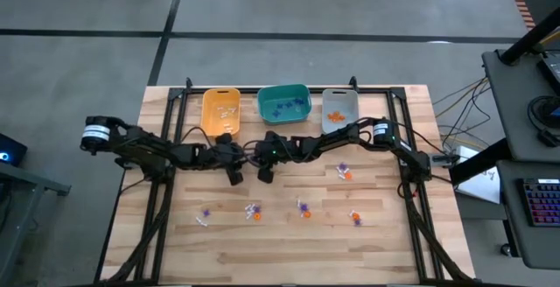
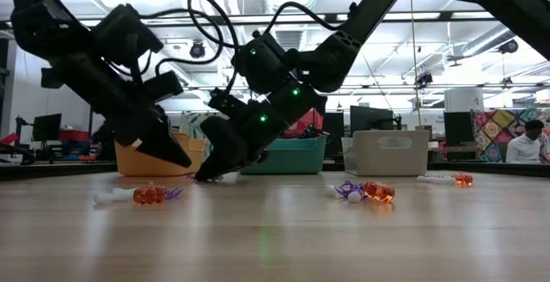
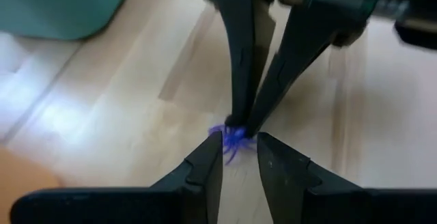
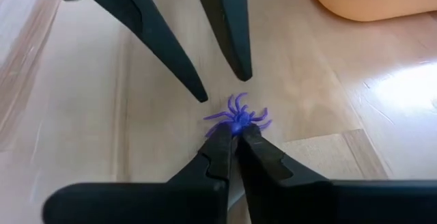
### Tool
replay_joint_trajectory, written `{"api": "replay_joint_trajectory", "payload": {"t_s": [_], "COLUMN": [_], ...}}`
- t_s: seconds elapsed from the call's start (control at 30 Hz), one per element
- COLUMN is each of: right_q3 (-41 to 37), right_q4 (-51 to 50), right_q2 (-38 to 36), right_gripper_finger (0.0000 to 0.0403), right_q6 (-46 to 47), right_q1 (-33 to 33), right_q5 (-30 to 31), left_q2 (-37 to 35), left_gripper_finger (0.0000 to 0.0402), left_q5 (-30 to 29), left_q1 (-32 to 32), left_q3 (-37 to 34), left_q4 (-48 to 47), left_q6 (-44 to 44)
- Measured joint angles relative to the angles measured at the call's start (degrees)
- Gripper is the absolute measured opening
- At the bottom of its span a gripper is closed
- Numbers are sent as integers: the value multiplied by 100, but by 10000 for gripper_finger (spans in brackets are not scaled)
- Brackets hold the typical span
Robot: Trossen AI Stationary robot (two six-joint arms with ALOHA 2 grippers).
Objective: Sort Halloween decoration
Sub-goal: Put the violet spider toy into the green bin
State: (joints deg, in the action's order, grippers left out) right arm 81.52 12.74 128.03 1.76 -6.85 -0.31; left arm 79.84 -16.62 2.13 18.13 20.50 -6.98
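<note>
Beside the right claw (image 4: 232, 134), the left claw (image 4: 222, 87) crowds the purple spider (image 4: 237, 118).

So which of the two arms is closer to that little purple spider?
The right. Its fingers are shut on the purple spider; the left arm's fingers stand open just beside it, not gripping it.

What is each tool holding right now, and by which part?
The right tool is shut on the purple spider, pinching its body at the edge nearest that tool. The left tool stands open just short of it, holding nothing.
</note>
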Motion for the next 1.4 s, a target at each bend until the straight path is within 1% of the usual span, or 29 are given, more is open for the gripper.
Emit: {"api": "replay_joint_trajectory", "payload": {"t_s": [0.13, 0.23, 0.43, 0.6, 0.7, 0.83, 0.97, 1.03, 1.13, 1.23, 1.4], "right_q3": [57, 82, 64, 68, 68, 77, 146, 146, 146, 146, 146], "right_q4": [-27, -46, -177, -118, -198, -505, -1281, -1603, -1818, -1984, -1979], "right_q2": [-8, -64, -298, -524, -661, -932, -1160, -1219, -1241, -1239, -1239], "right_gripper_finger": [9, 9, 8, 8, 8, 8, 8, 8, 8, 8, 9], "right_q6": [-12, -43, -173, -181, -245, -294, -177, -222, -246, -70, 933], "right_q1": [-2, -2, -4, -11, -27, -111, -263, -297, -293, -245, -130], "right_q5": [-16, -15, -12, -12, -11, -13, -12, -174, -525, -934, -1243], "left_q2": [-363, -791, -1929, -2784, -3147, -3447, -3473, -3352, -3017, -2561, -1609], "left_gripper_finger": [75, 75, 75, 75, 75, 75, 75, 75, 75, 75, 75], "left_q5": [2, 7, 20, 74, 143, 394, 968, 1165, 1174, 1174, 1155], "left_q1": [-2, -20, -35, -87, -103, -109, -111, -130, -140, -140, -140], "left_q3": [0, 0, 0, 0, 0, 0, 0, -18, -57, -68, -70], "left_q4": [-148, -386, -915, -1010, -1042, -1050, -1198, -1199, -1197, -1131, -651], "left_q6": [0, -9, -102, -106, -107, -107, -8, 3, -76, -192, -276]}}
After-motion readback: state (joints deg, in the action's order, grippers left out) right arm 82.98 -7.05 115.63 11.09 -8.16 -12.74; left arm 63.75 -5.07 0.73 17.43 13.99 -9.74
